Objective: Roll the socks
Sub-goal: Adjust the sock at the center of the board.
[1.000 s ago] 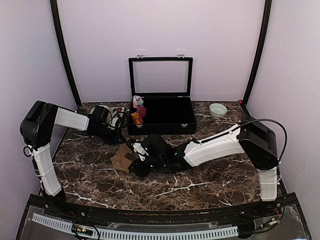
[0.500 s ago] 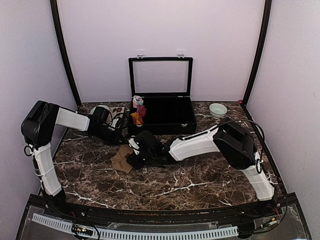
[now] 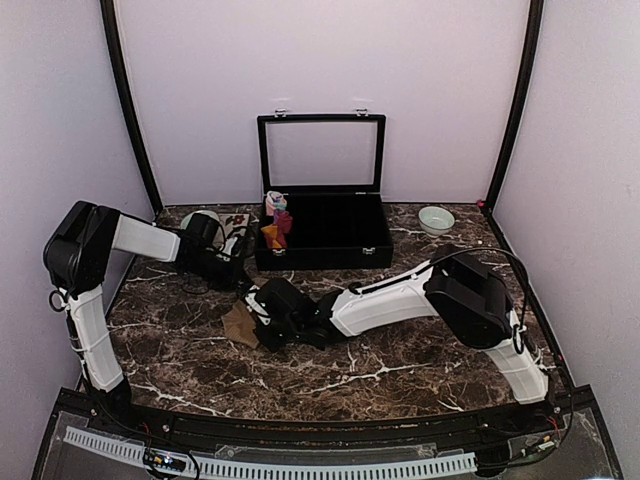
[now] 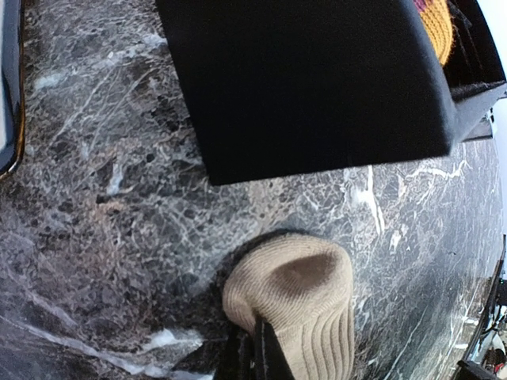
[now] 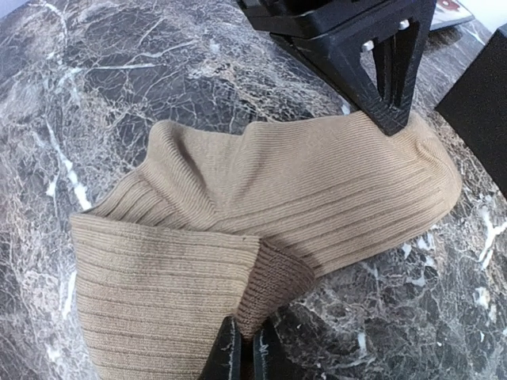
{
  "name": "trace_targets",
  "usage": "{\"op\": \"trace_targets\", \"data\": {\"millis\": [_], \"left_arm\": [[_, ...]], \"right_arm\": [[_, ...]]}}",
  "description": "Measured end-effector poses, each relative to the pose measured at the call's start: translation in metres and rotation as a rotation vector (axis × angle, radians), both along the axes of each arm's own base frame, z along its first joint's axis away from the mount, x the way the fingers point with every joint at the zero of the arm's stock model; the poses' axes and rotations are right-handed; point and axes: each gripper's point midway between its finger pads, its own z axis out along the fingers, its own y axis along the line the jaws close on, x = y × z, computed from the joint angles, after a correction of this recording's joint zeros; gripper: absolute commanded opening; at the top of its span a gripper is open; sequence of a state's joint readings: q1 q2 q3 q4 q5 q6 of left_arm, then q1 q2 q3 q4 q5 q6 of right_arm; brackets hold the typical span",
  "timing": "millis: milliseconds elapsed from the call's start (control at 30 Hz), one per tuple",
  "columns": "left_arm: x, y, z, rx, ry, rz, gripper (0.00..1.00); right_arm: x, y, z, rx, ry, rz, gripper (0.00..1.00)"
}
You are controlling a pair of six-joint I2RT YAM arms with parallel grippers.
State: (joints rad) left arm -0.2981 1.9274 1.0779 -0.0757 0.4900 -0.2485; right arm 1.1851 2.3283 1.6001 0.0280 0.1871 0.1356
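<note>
A tan-brown sock (image 5: 261, 214) lies flat on the marble with one end folded over, seen from above as a brown patch (image 3: 240, 324). My right gripper (image 5: 242, 352) is shut on the sock's dark brown part, low over the table (image 3: 264, 314). My left gripper (image 4: 255, 355) is shut on the sock's cuff end (image 4: 297, 289), beside the black case's corner; its black fingers (image 5: 392, 87) show at the sock's far end. A red and orange sock bundle (image 3: 277, 230) sits in the case's left compartment, its orange part (image 4: 438, 24) just visible.
The black case (image 3: 330, 250) stands open at the back middle, lid up, with a pink and light-blue bundle (image 3: 275, 203) at its left end. A pale green bowl (image 3: 435, 219) sits back right. A white dish (image 3: 203, 218) lies behind the left arm.
My right arm has come down to the tan sock, and its jaws have gone from open to shut on its dark brown part. The left gripper kept its hold.
</note>
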Motion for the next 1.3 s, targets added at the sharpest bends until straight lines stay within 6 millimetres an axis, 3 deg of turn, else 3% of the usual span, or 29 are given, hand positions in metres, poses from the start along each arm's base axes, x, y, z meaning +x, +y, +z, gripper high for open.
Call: {"op": "trace_targets", "data": {"millis": [200,333,433,600,733,833,967,1167,1300], "left_arm": [[0.001,0.000,0.000,-0.002,0.000,0.000,0.00],[0.002,0.000,0.000,-0.005,0.001,0.001,0.00],[0.004,-0.002,0.004,-0.027,0.004,-0.004,0.00],[0.000,-0.015,0.016,-0.130,0.019,-0.044,0.00],[-0.004,-0.027,0.028,-0.214,0.023,-0.089,0.00],[-0.008,-0.033,0.034,-0.260,0.032,-0.120,0.00],[-0.009,-0.038,0.042,-0.294,0.024,-0.148,0.00],[-0.015,-0.046,0.053,-0.350,-0.018,-0.236,0.00],[-0.023,-0.053,0.069,-0.402,-0.086,-0.342,0.00]], "right_arm": [[-0.007,-0.009,0.004,-0.033,-0.042,0.010,0.00],[-0.015,-0.015,0.018,-0.046,-0.082,0.032,0.00],[-0.033,-0.012,0.039,-0.038,-0.125,0.075,0.00],[-0.087,-0.004,0.067,-0.034,-0.189,0.190,0.00],[-0.124,-0.012,0.048,-0.108,-0.192,0.269,0.03],[-0.136,-0.026,0.025,-0.193,-0.173,0.304,0.30],[-0.143,-0.040,0.001,-0.265,-0.133,0.335,0.47],[-0.146,-0.053,0.002,-0.244,-0.071,0.332,0.51],[-0.142,-0.075,0.002,-0.202,0.030,0.293,0.51]]}}
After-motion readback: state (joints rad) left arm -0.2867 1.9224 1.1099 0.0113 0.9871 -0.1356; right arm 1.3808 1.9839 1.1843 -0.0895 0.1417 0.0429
